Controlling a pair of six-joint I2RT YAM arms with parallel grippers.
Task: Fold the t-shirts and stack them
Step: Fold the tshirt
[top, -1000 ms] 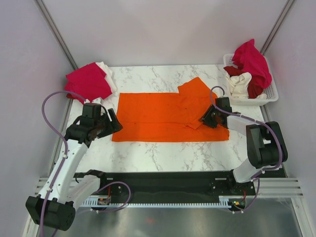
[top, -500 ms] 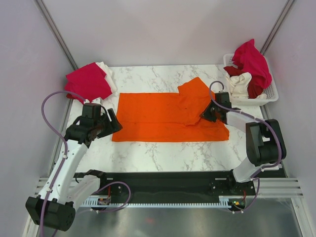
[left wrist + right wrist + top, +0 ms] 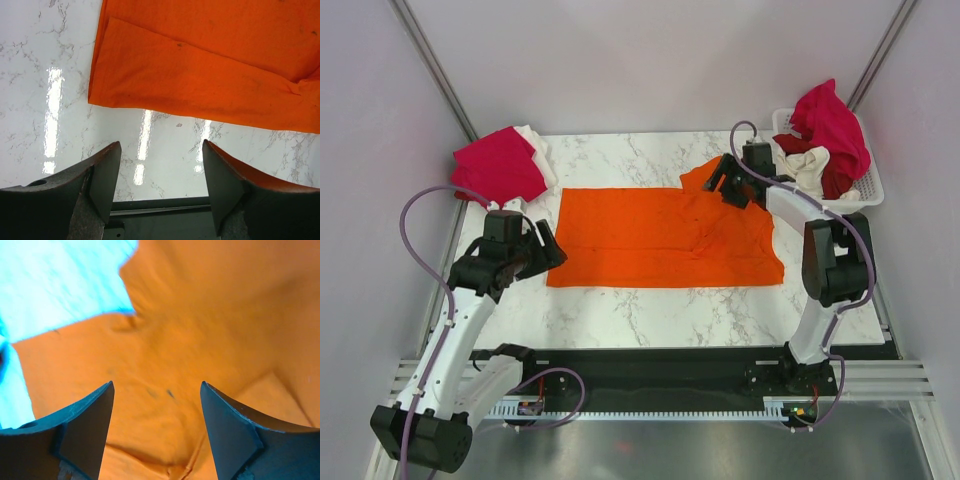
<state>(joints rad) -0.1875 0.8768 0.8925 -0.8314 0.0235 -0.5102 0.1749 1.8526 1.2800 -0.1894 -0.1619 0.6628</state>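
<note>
Nearest the arm bases, the left claw (image 3: 161, 147) hangs with its jaws spread and nothing between them, above the white marble-patterned worktop (image 3: 620, 310) just off the near-left corner of the bright orange cotton t-shirt (image 3: 650, 235). That shirt lies flat across the middle as a long band, so the step in hand appears to be folding it. Its short sleeve (image 3: 696, 180) juts out at the far right. The right claw (image 3: 156, 387) hovers there, jaws apart and gripping nothing, over blurred orange cloth. The next move probably calls for pinching that sleeve's edge and laying it over the body. At the far left a folded crimson-pink t-shirt (image 3: 498, 168) rests on a white t-shirt (image 3: 532, 140). At the far right a white slotted plastic basket (image 3: 873, 185) holds unfolded shirts. No brand, label or writing can be read.
</note>
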